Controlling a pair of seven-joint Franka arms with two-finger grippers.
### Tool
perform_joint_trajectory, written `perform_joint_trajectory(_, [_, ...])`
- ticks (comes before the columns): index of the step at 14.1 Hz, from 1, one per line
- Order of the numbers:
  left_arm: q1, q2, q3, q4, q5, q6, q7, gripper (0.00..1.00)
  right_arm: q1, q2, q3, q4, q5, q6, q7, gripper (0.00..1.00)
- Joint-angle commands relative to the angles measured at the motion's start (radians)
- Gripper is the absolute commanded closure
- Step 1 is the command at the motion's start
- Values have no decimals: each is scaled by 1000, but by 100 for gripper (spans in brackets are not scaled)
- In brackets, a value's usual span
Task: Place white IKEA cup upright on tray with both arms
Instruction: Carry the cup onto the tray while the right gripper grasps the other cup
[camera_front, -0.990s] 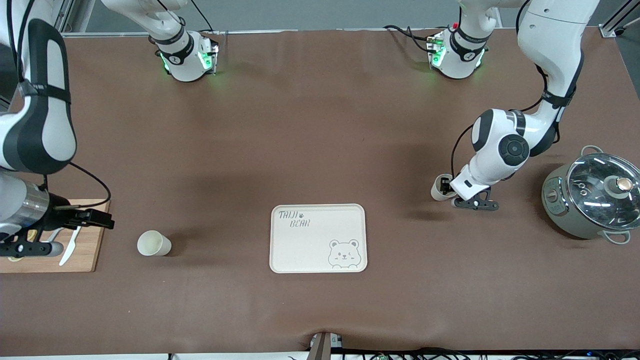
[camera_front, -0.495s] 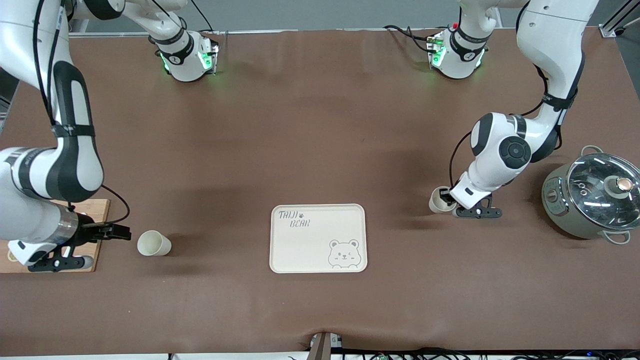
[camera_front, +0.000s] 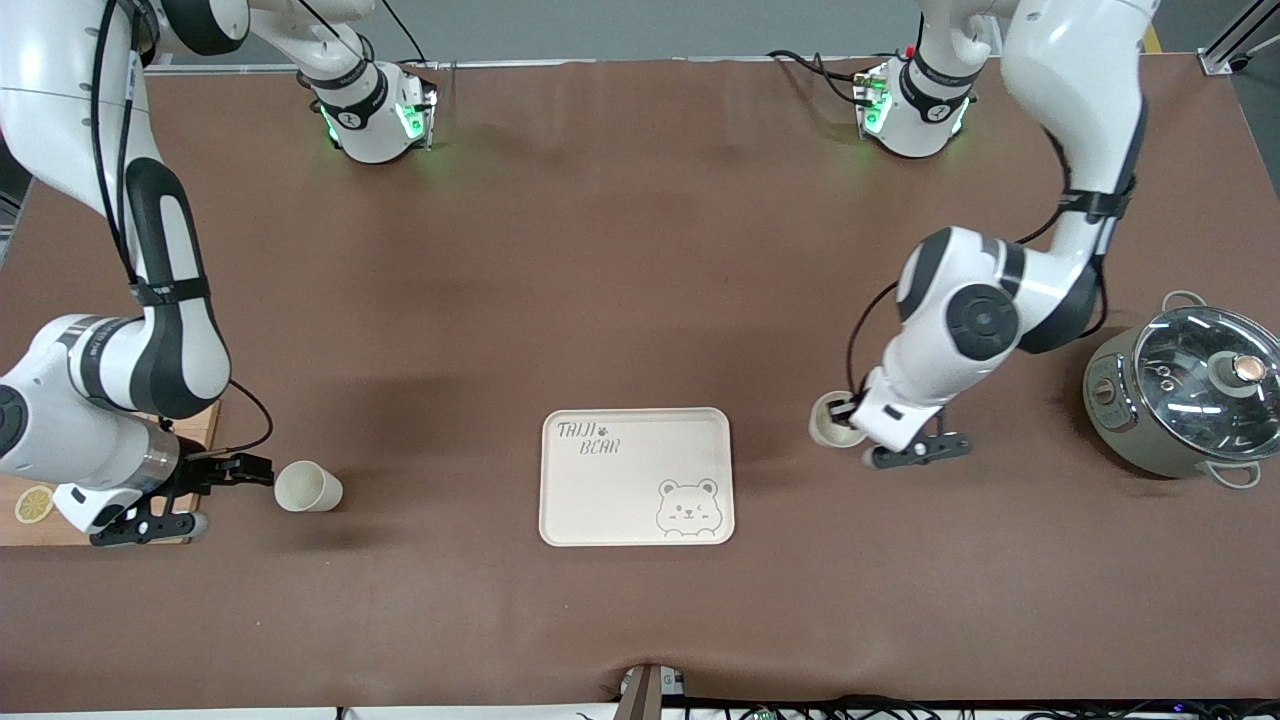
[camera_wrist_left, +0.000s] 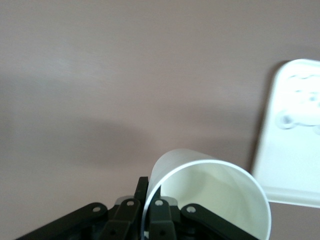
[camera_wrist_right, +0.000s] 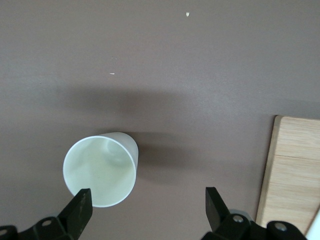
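— While the left claw hangs over the brown counter toward the left arm's end, what is in it?
— A white cup, pinched by its rim between the fingers, mouth up in the front view, just clear of the tray.
— And the right claw?
— Spread wide, by the second white cup, which stands upright on the counter toward the right arm's end; both fingertips are still well above its rim.
— What lies around them?
— A wooden cutting board with a lemon slice under the right arm, and a lidded grey pot beside the left arm.
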Motion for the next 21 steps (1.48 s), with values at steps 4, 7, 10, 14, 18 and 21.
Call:
perform_joint_trajectory(4, [-146,264,7,361,-10,-57,-217,100,-3,33,14,-32,64,41,-27,0])
perform_joint_trajectory(7, [-191,340,11,409,-10,44,-256,100,4,60,16,-30,66,68,-27,0])
perform_joint_trajectory(10, [-218,386,14,408,-7,112,-275,100,11,79,16,-29,66,96,-26,0])
perform_joint_trajectory(14, [-260,418,44,403,-1,115,-286,100,14,103,16,-24,66,137,-23,0])
perform_joint_trajectory(18, [-264,421,54,401,-1,115,-286,100,12,110,16,-23,66,140,-24,0])
perform_joint_trajectory(21, [-275,407,64,400,9,112,-287,0,11,116,16,-23,65,163,-26,0])
